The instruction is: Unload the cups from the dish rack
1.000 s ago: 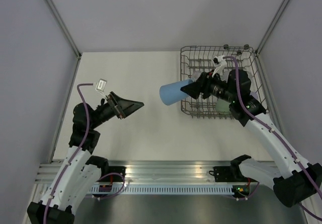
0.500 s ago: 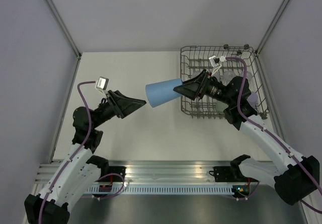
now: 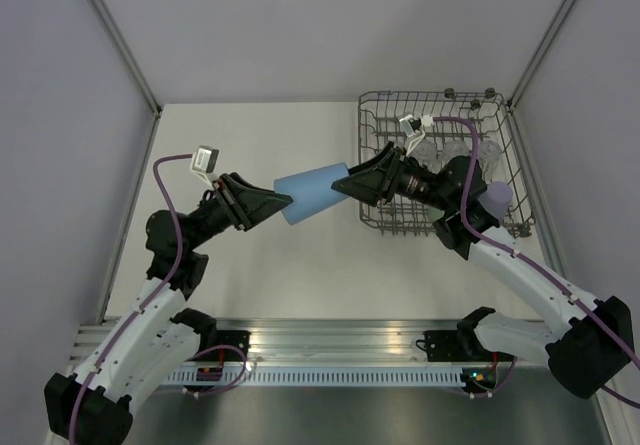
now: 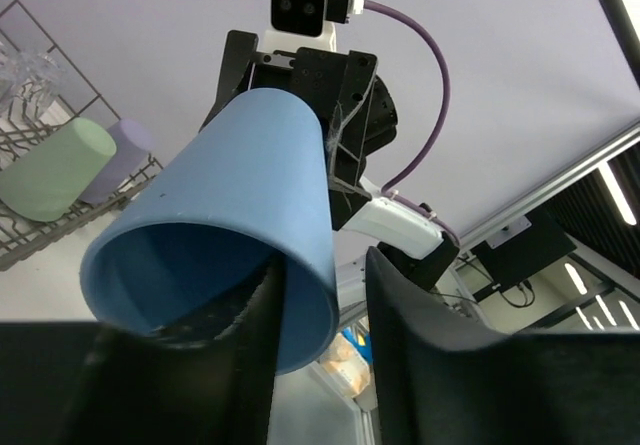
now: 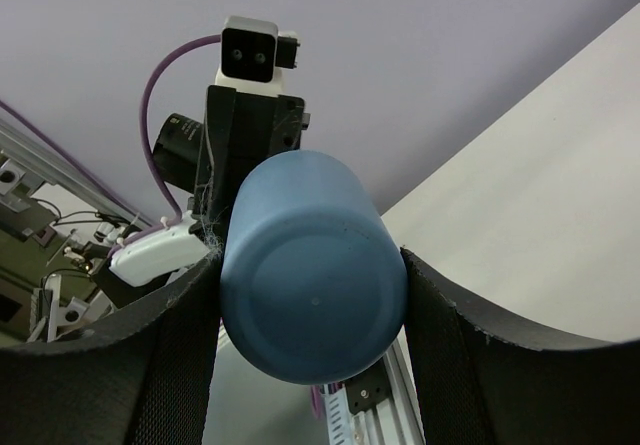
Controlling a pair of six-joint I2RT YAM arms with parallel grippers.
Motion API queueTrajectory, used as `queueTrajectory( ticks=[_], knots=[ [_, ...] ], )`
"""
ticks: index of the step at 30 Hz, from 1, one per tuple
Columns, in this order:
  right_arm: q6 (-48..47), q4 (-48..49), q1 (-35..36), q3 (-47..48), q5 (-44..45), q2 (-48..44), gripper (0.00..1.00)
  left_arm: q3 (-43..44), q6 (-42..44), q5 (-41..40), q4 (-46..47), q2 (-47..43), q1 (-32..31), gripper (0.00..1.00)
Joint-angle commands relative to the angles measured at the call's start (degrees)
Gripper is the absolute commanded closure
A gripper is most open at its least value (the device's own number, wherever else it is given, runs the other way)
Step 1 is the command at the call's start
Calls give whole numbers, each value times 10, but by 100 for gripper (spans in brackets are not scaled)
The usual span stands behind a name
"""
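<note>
A blue cup [image 3: 312,193] hangs on its side in mid-air left of the dish rack [image 3: 430,95]. My right gripper [image 3: 342,182] is shut on its base; in the right wrist view the blue cup [image 5: 310,285] fills the span between both pads. My left gripper [image 3: 286,203] meets the cup's mouth. In the left wrist view one finger [image 4: 240,345] is inside the blue cup [image 4: 240,205] and the other finger [image 4: 420,335] stands outside, with a gap to the wall. A pale green cup [image 4: 50,170] and a lavender cup [image 4: 125,150] lie in the rack, and clear glasses [image 3: 445,150] sit further back.
The rack occupies the far right corner against the right wall. The lavender cup [image 3: 497,197] shows at the rack's right side beside my right arm. An aluminium rail [image 3: 330,340] runs along the near edge. The beige table [image 3: 260,135] stretches left of the rack.
My right arm carried the blue cup leftwards out of the rack. My left gripper rose to meet it, slid over the rim and narrowed its jaws.
</note>
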Motion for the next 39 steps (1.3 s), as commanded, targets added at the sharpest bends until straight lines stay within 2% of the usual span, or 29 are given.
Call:
queueTrajectory(
  ticks=[1, 3, 4, 6, 8, 10, 11, 12, 13, 15, 16, 17, 19, 20, 21, 25, 30, 33, 39],
  knots=[
    [-9, 46, 4, 0, 9, -2, 66, 24, -6, -9, 39, -3, -4, 67],
    [-10, 46, 4, -2, 9, -2, 66, 23, -8, -7, 49, -3, -4, 77],
    [-11, 47, 3, -4, 10, -2, 66, 24, -9, -5, 51, -4, -5, 88],
    [-13, 50, 3, -6, 9, -3, 66, 24, -8, -5, 49, -1, -5, 98],
    [-16, 50, 4, -8, 10, -5, 66, 32, 3, -3, 36, 1, -5, 98],
    [-21, 50, 3, -10, 8, -7, 61, 38, 21, -4, 12, 3, -5, 98],
    [-27, 41, 3, -10, 8, -8, 50, 47, 28, -4, 2, 3, -5, 98],
    [-37, 23, 3, -4, 17, -10, 12, 55, 40, -4, -19, 4, -5, 98],
    [-53, -8, 4, 5, 35, -13, 2, 65, 81, -11, -76, 2, -5, 98],
    [-155, -169, 3, 44, 93, -30, 2, 113, 142, -33, -175, -4, -5, 98],
    [-190, -231, 3, 59, 205, -37, 2, 132, 217, -74, -224, -6, -5, 98],
    [-215, -338, 4, 71, 258, -49, 2, 178, 254, -99, -338, -3, -5, 98],
    [-264, -415, 3, 96, 400, -58, 2, 225, 346, -175, -439, 9, -5, 98],
    [-273, -460, 3, 100, 431, -68, 2, 269, 370, -198, -511, 30, -5, 98],
    [-288, -475, 3, 102, 444, -73, 2, 292, 410, -237, -549, 44, -5, 98],
    [-298, -515, 2, 96, 435, -94, 2, 408, 481, -329, -684, 141, -5, 98],
    [-301, -542, 3, 78, 434, -125, 2, 547, 541, -455, -827, 283, -5, 98],
    [-310, -565, 2, 76, 435, -131, 2, 613, 566, -485, -879, 374, -4, 98],
    [-322, -595, 3, 72, 435, -150, 2, 717, 599, -472, -923, 517, -5, 98]
  ],
)
